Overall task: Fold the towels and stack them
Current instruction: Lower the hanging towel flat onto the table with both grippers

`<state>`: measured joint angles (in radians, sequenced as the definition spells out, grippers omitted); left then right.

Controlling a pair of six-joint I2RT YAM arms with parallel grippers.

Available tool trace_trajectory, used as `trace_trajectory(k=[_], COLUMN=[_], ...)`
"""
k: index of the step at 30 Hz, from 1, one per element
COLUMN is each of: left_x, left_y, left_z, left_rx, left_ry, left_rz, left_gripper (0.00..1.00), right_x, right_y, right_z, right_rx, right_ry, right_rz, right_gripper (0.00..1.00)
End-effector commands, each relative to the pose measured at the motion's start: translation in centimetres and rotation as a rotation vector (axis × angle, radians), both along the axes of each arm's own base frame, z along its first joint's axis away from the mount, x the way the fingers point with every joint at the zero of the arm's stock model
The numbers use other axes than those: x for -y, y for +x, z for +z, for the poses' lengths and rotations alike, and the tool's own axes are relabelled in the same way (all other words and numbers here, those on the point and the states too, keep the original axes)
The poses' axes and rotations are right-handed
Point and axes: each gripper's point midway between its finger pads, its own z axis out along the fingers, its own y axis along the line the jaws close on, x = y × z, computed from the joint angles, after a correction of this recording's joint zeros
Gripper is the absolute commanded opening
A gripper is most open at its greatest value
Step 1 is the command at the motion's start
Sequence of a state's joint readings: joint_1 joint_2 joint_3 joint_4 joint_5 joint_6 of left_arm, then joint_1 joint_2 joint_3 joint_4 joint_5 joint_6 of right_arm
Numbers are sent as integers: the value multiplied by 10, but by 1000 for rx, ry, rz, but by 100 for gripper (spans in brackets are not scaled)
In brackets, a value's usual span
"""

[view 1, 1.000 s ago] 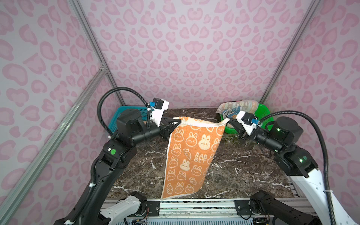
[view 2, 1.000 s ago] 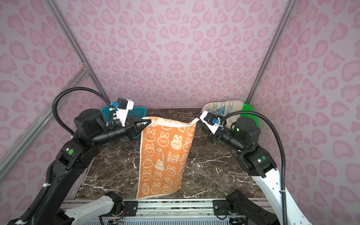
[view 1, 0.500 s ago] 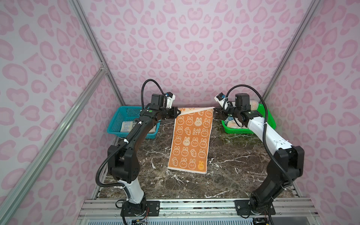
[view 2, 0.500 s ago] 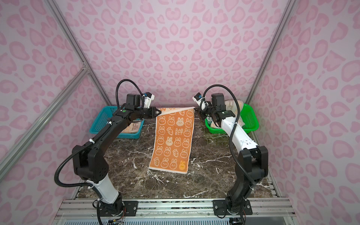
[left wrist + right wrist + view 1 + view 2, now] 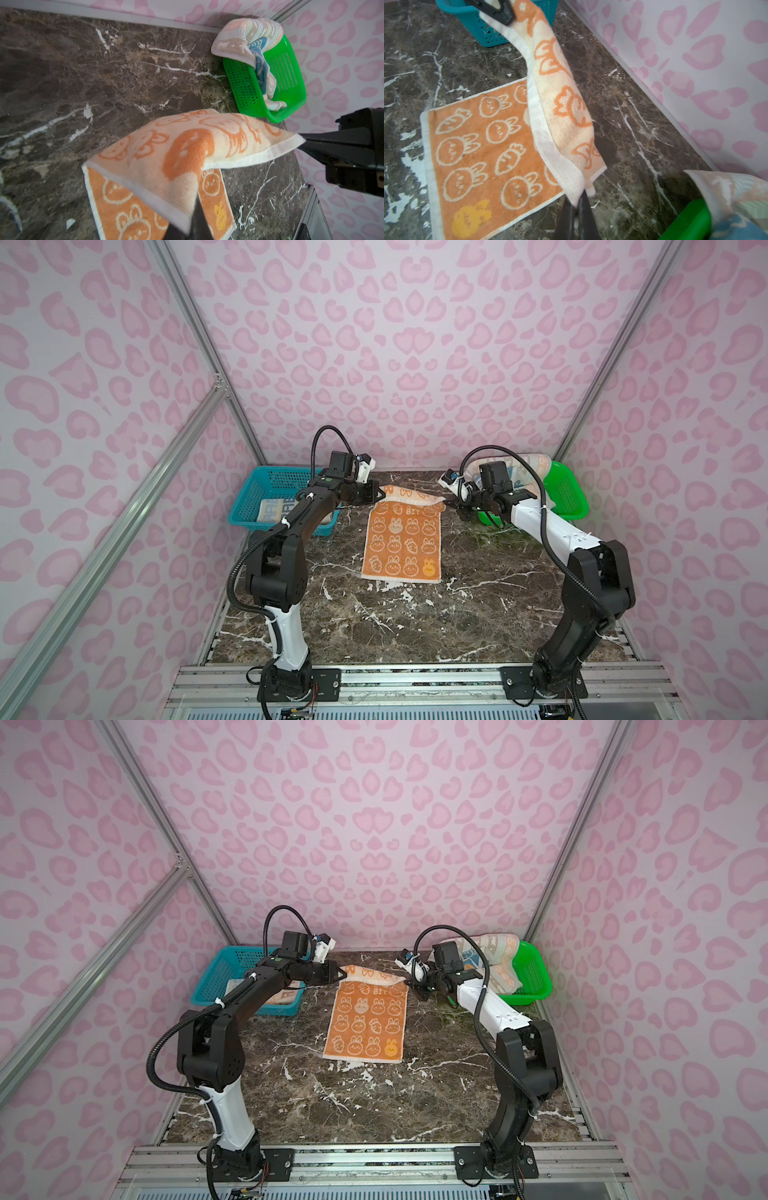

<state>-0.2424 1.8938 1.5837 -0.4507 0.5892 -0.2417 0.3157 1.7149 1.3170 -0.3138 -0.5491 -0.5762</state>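
With the table [image 5: 415, 626] read as a clock face in both top views, 12 at the back wall, the spread towel [image 5: 401, 547] lies flat between centre and 12, its long sides running 12 to 6. Its 12 o'clock edge is off the table and curled toward 6. The left gripper [image 5: 379, 495] pinches that edge's 11 o'clock corner and the right gripper [image 5: 451, 502] its 1 o'clock corner. The left basket [image 5: 245, 510] stands at 10 with 1 folded towel [image 5: 275, 510] in it. The right basket [image 5: 571, 493] stands at 2, with a draped towel [image 5: 503, 952] over its 11 o'clock rim and down inside. The 2 arm bases sit on the rail [image 5: 415, 680] at 7 and 5.
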Motion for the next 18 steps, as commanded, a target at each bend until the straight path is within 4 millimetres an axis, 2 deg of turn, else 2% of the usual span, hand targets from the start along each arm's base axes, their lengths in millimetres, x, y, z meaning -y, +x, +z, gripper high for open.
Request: trace_trajectory(k=[1,6,10,18], left_x=[-1,-13,-19,-33], left_y=[-23,-50,-75,-107], left_z=[7,-6,-20,-39], left_rx=[-18,-80,-140,-216], left_ry=[-20,2,7,43], left_rz=[-26,11,34,77], left_gripper=[3,3,3,3], right_x=[-5,-8,-10,-9], right_y=[-20,-54,-74,-89], right_z=[-5,-23,-29,-29], right_rx=[23,-16,5,80], right_ry=[-13,-84,-161,-328], right_rz=[35,48,52,64], right_gripper=[0,0,0,0])
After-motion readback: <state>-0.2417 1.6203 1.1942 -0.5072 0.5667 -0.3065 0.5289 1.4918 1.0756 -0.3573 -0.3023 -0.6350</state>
